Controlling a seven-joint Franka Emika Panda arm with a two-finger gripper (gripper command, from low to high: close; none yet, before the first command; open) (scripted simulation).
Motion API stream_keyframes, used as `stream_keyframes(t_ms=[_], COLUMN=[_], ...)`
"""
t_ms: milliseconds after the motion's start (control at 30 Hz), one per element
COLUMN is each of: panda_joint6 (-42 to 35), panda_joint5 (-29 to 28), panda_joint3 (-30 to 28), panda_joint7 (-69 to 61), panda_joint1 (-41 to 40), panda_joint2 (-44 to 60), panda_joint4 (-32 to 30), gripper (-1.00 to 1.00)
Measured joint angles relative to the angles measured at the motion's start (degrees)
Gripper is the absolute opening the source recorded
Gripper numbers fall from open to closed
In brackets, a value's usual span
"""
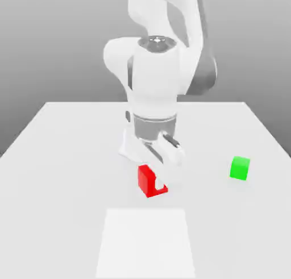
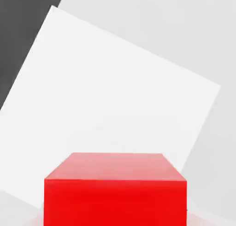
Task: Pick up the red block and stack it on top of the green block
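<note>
Nearest the exterior camera lies a pale square patch (image 1: 146,242) on the white tabletop (image 1: 51,158), flat and slightly brighter than the surface around it. Just beyond it sits the small bright red cube with plain matte faces (image 1: 146,180), the red block of the task. It is clasped between the two fingers of the white robot gripper (image 1: 153,178), which reaches down onto it from above; one pale fingertip (image 1: 159,184) shows against the cube's near face. The jaws stand narrow, closed on the red block (the hand camera agrees, with the red cube (image 2: 115,188) sitting close in front of it and the pale patch (image 2: 115,105) spread beyond). Whether the cube rests on the table or has just cleared it cannot be told.

Off toward the exterior view's right, at about the same depth on the table and well apart from the gripper, stands the small bright green cube with plain matte faces (image 1: 240,168), the green block. That sideways gap is the relation the coming move likely turns on: the held cube must be lifted, carried toward the exterior view's right, and lowered squarely onto the green one.

Behind everything rises the white arm (image 1: 156,73), bulky and upright.

Count: one red cube, one green cube, one arm, one gripper.
</note>
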Motion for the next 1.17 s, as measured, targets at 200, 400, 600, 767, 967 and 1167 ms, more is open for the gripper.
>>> stream_keyframes(t_ms=[200, 400, 600, 767, 967, 1167], panda_joint6=[-4.94, -6.43, -3.63, 3.6, 14.35, 14.35], panda_joint5=[7.12, 14.38, 21.24, 23.95, 15.43, 15.43], panda_joint3=[7.81, 15.42, 23.37, 30.13, 35.3, 35.3], panda_joint7=[10.04, 19.73, 28.51, 34.15, 40.39, 40.39], panda_joint1=[9.66, 19.83, 28.91, 31.93, 25.38, 25.38], panda_joint2=[-6.85, -10.29, -9.24, -2.96, 7.78, 7.78], panda_joint4=[-1.31, -2.9, -4.49, -5.35, -5.74, -5.74], gripper=[-1.0, -1.0, -1.0, -1.0, 1.0, 1.0])
